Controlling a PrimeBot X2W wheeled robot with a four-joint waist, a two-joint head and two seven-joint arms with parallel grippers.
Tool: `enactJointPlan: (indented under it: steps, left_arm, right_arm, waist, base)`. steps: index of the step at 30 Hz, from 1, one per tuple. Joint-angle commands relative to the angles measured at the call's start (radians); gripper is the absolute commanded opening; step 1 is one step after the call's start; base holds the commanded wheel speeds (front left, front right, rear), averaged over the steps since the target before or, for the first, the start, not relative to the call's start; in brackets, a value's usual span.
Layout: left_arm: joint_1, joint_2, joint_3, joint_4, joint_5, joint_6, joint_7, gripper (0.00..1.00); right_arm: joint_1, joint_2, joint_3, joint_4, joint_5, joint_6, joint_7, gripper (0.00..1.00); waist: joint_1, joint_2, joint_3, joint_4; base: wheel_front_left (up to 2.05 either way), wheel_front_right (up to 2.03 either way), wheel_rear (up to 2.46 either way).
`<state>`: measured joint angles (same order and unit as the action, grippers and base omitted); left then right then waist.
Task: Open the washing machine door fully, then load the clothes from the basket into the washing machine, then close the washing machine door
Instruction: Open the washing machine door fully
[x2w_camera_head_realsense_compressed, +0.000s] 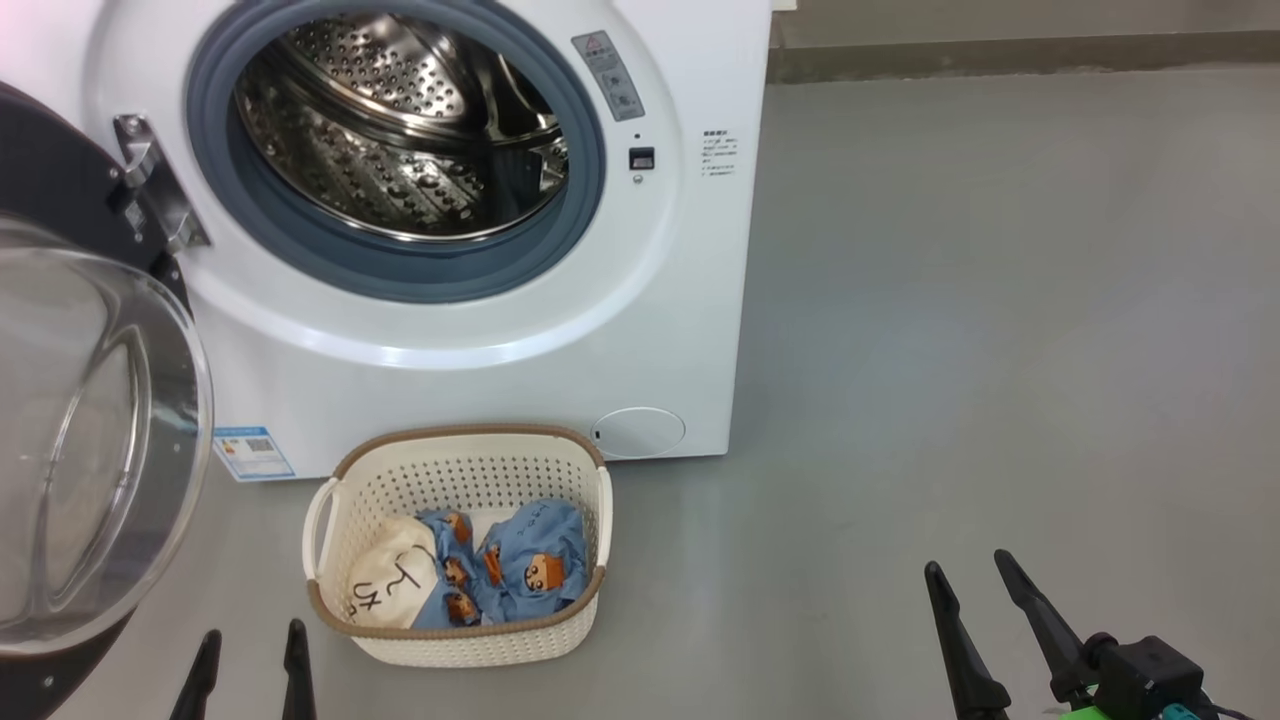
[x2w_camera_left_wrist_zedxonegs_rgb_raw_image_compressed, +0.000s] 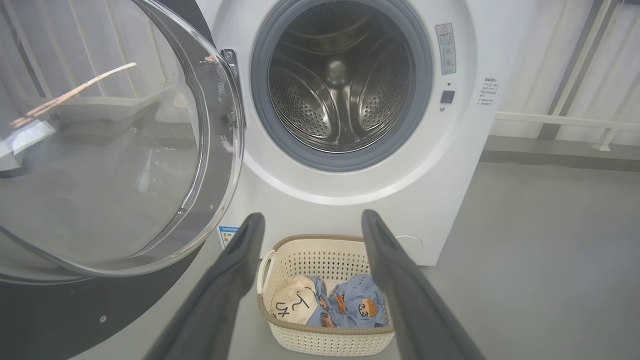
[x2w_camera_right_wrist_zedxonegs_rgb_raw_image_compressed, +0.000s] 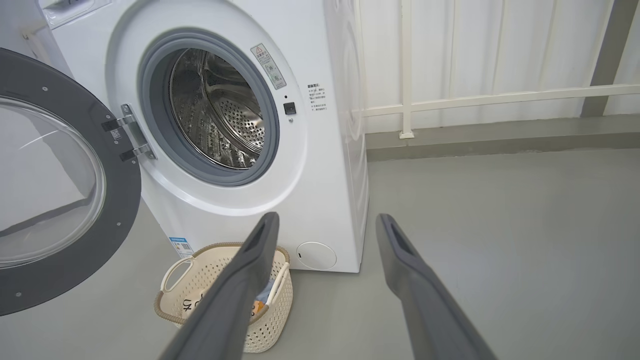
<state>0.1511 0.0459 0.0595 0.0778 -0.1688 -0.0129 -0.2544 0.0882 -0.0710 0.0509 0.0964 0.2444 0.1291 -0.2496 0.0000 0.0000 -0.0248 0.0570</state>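
Observation:
The white washing machine (x2w_camera_head_realsense_compressed: 500, 370) stands ahead with its steel drum (x2w_camera_head_realsense_compressed: 400, 120) exposed. Its door (x2w_camera_head_realsense_compressed: 90, 440) hangs swung out to the left, glass bulge toward me, also in the left wrist view (x2w_camera_left_wrist_zedxonegs_rgb_raw_image_compressed: 100, 150) and right wrist view (x2w_camera_right_wrist_zedxonegs_rgb_raw_image_compressed: 50, 185). On the floor before the machine sits the cream basket (x2w_camera_head_realsense_compressed: 470, 640) holding the clothes (x2w_camera_head_realsense_compressed: 510, 575): light-blue printed garments and a cream piece (x2w_camera_head_realsense_compressed: 390, 585). My left gripper (x2w_camera_head_realsense_compressed: 252, 640) is open just left of the basket. My right gripper (x2w_camera_head_realsense_compressed: 970, 575) is open well to the basket's right. Both hold nothing.
Grey floor (x2w_camera_head_realsense_compressed: 1000, 300) stretches wide to the right of the machine. A white panelled wall with a rail (x2w_camera_right_wrist_zedxonegs_rgb_raw_image_compressed: 475, 97) runs behind. The open door takes up the space at the left. A round white flap (x2w_camera_head_realsense_compressed: 640, 432) sits low on the machine's front.

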Motion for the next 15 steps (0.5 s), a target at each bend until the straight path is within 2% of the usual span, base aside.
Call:
enactJointPlan:
  steps: [1, 8, 15]
  left_arm:
    - [-0.010, 0.006, 0.033, -0.023, -0.011, 0.013, -0.007, 1.00]
    - [0.020, 0.005, 0.036, -0.042, -0.023, 0.026, -0.007, 1.00]
    - [0.029, 0.005, 0.036, -0.078, -0.036, 0.013, -0.007, 1.00]
  right_arm:
    - [0.000, -0.005, 0.021, -0.034, -0.013, 0.002, -0.012, 1.00]
    - [0.008, -0.004, 0.015, -0.048, -0.027, 0.002, -0.012, 1.00]
    - [0.005, -0.002, 0.009, -0.051, -0.029, 0.002, -0.012, 1.00]
  waist:
    - [0.0000, 0.0000, -0.010, -0.012]
    - [0.0000, 0.0000, -0.020, -0.024]
    - [0.0000, 0.0000, -0.018, -0.020]
  base:
    - [0.00, 0.00, 0.00]
    - [0.00, 0.00, 0.00]
    - [0.00, 0.00, 0.00]
